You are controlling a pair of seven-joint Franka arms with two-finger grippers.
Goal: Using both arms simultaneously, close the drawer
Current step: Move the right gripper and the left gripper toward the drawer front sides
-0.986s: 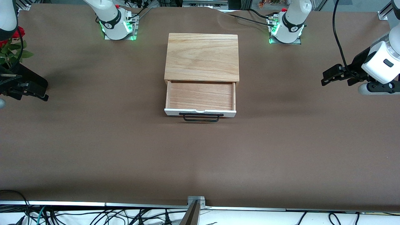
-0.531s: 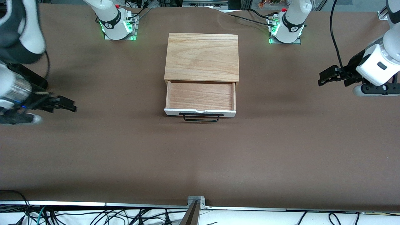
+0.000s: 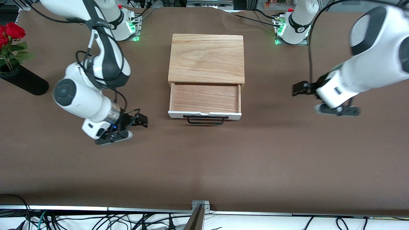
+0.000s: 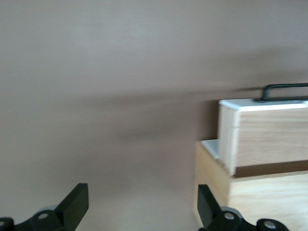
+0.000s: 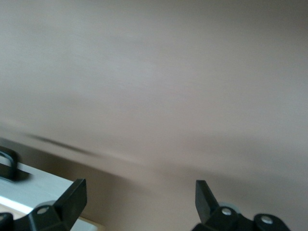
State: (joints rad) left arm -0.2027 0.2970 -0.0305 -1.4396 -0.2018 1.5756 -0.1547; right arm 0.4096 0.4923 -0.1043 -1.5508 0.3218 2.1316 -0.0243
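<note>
The drawer point(image 3: 204, 101) stands pulled out of its wooden box point(image 3: 206, 58) at the middle of the desk point(image 3: 204, 166), on the side of the box nearer the front camera, its tray empty. It looks like light, stiff wood with a white front panel point(image 3: 204, 115) and a thin black wire handle point(image 3: 205, 120); it should slide straight and easily, so no grip is needed, I judge: a flat, even push on the panel, one hand at each end of it, would keep the drawer from skewing and jamming. The handle looks slender and is best left alone. The left hand point(image 3: 299, 89) hangs over the desk toward the left arm's end from the drawer, fingers point(image 4: 73, 206) spread apart and empty. The right hand point(image 3: 139, 120) is over the desk toward the right arm's end from the drawer, near the panel's corner, fingers point(image 5: 72, 196) likewise parted, holding nothing. Count: one drawer, one box, one handle, two arms, two hands, one vase of roses point(image 3: 14, 60) well apart from the drawer.
</note>
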